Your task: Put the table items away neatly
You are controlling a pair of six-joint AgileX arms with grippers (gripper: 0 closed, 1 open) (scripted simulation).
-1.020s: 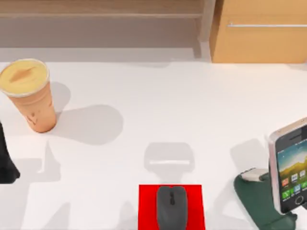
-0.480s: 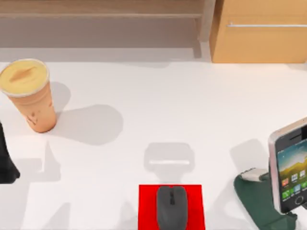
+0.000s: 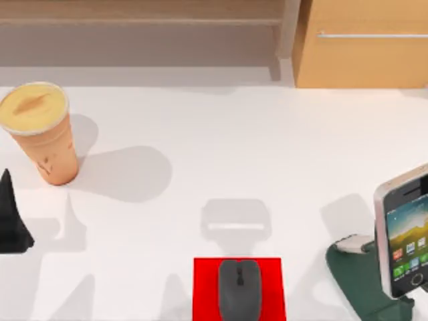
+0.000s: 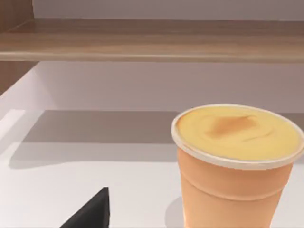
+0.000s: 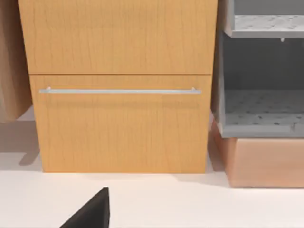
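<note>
Your left gripper (image 3: pixel 12 221) sits at the far left edge of the bench (image 3: pixel 227 147), low and just nearer than the orange paper cup (image 3: pixel 41 130) — close to it, but not touching. From the top view only a dark pointed shape of it shows, so you cannot tell how far its jaws are parted, and nothing is seen in its hold. In the left wrist view one dark fingertip (image 4: pixel 90 213) pokes in beside the cup (image 4: pixel 237 166), which stands upright with its yellow drink showing inside the pale rim; behind it runs the wooden shelf (image 4: pixel 152 42).

The cup stands on the left side of the bench, toward the far edge. The dark grey mouse (image 3: pixel 239 289) lies on the red mat (image 3: pixel 204 291) at the near edge, about the middle. Over on the right, the pink-edged smartphone (image 3: pixel 404 231) leans upright, screen lit with app icons, resting in the dark green stand (image 3: pixel 358 281) — all three items are well apart from one another.

Your right arm is off to the right; its wrist view looks at the light wooden cabinet (image 5: pixel 121 85) with a metal drawer handle (image 5: pixel 118 90), a grey rack (image 5: pixel 261 85) just beside it, and one dark fingertip (image 5: pixel 90 213) in front. You cannot tell the state of its jaws either.
</note>
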